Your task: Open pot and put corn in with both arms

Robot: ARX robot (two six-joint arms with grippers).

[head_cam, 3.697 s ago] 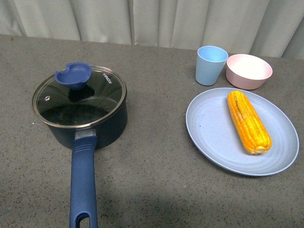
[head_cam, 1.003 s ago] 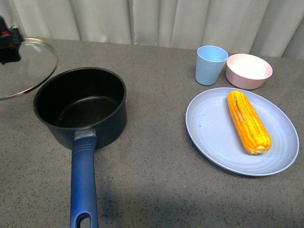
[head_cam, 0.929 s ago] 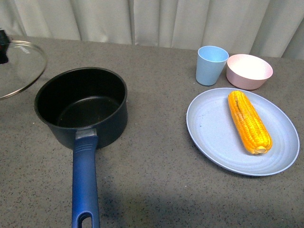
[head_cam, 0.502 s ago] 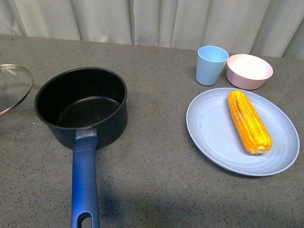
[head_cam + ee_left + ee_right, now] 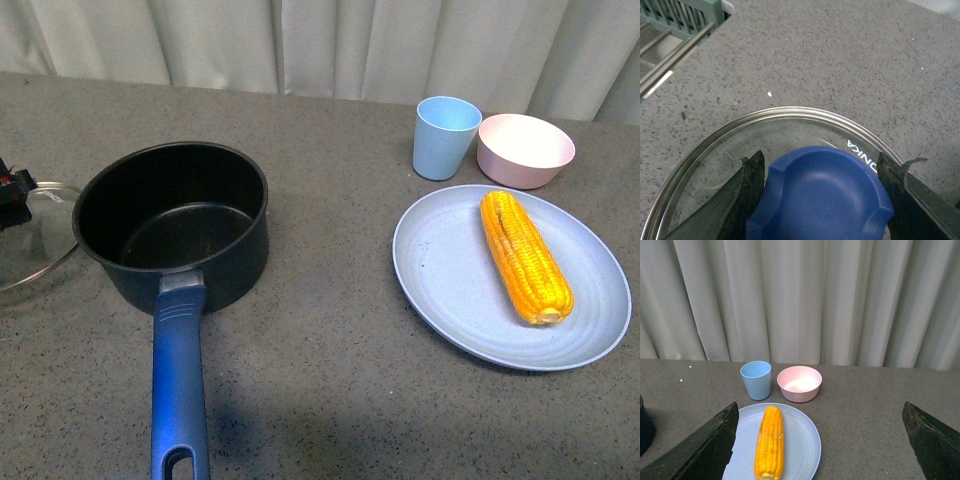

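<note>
The dark pot [image 5: 170, 225] stands uncovered and empty on the left of the table, its blue handle [image 5: 178, 380] pointing toward me. Its glass lid [image 5: 30, 245] sits low at the far left beside the pot. I cannot tell if it touches the table. My left gripper [image 5: 820, 167] is shut on the lid's blue knob [image 5: 820, 200], one finger [image 5: 754, 175] on each side. The corn [image 5: 525, 255] lies on a blue plate [image 5: 430, 290] at the right. My right gripper [image 5: 820, 410] is open, raised above the table, with the corn [image 5: 769, 442] ahead of it.
A light blue cup [image 5: 445, 135] and a pink bowl [image 5: 525, 150] stand behind the plate. White curtains close off the back. A grey-green rack [image 5: 675, 25] lies beyond the lid in the left wrist view. The pot's edge [image 5: 644, 425] shows in the right wrist view.
The lid has come off the pot. It was carried left and then lowered beside the pot. Pot, corn and plate have stayed where they were.
</note>
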